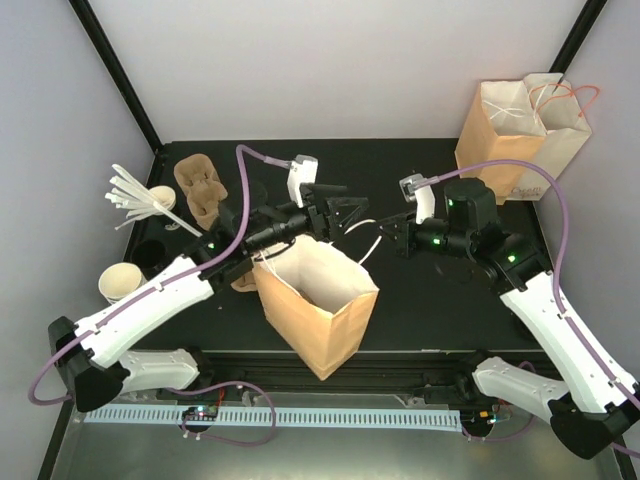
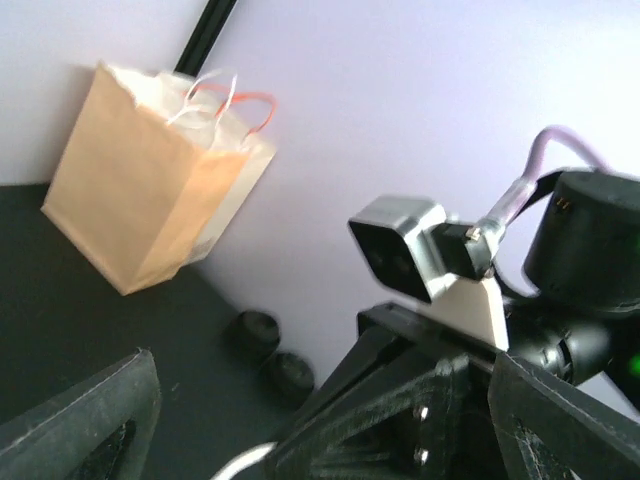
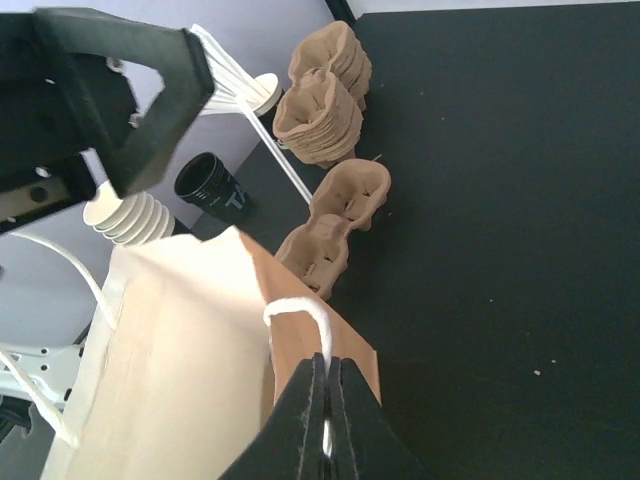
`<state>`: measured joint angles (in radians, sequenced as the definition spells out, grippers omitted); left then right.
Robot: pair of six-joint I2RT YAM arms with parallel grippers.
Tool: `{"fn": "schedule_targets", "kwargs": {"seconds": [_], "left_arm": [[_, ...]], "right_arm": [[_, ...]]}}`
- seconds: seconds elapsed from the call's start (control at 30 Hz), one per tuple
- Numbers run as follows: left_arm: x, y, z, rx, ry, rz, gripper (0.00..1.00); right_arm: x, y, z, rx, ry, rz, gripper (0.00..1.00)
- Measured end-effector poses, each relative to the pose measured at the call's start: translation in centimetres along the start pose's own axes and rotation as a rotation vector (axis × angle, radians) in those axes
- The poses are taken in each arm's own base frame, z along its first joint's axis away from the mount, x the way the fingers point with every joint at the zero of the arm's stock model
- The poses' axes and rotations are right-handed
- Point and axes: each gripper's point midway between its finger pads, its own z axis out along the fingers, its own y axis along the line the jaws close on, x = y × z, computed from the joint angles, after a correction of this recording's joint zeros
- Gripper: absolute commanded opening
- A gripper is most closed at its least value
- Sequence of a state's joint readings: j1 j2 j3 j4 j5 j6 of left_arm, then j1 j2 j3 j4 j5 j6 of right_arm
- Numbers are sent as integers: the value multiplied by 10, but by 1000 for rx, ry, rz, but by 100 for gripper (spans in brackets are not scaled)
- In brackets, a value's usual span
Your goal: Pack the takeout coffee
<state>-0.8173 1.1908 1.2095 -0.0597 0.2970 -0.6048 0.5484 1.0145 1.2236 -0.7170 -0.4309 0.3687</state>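
An open brown paper bag (image 1: 318, 305) stands at the middle of the black table. My right gripper (image 1: 388, 232) is shut on its white cord handle (image 3: 300, 310), with the jaws pinched together (image 3: 327, 400) just above the bag's rim (image 3: 250, 270). My left gripper (image 1: 345, 215) hovers open over the bag's far edge, with nothing between its fingers (image 2: 90, 420). The right arm's wrist camera (image 2: 400, 245) shows beyond it. A stack of open dark cups stands at the table's left side (image 1: 150, 252), away from both grippers.
Two more paper bags stand at the back right corner. At the left are a cream cup stack (image 1: 122, 282), white stirrers (image 1: 135, 195) and brown pulp cup carriers (image 1: 200, 190). Two small black round things (image 2: 252, 335) sit by the right wall.
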Motion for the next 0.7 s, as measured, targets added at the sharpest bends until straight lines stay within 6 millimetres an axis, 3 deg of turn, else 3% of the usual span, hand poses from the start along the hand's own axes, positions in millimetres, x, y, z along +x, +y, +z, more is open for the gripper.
{"fn": "schedule_targets", "kwargs": {"seconds": [0.13,0.27,0.4,0.57,0.63,0.7], "left_arm": [[-12,-8,4,111,-142,-41,93],[-53,-40,-11,256,-314,-38,93],[-81,-62,-28,335,-418,-26,91],[-128,-81,-43,230,-424,35,98],[-151,-91,-59,160,-422,93,99],[-162,-93,-78,91,-415,151,99]], "right_arm": [[-1,1,-1,-5,-4,0,1],[-1,2,-2,-7,-10,-2,1],[0,1,-2,-4,-9,-1,1],[0,-16,-5,95,-21,8,1],[0,-24,-10,154,-33,10,1],[-2,-28,-16,190,-49,5,1]]}}
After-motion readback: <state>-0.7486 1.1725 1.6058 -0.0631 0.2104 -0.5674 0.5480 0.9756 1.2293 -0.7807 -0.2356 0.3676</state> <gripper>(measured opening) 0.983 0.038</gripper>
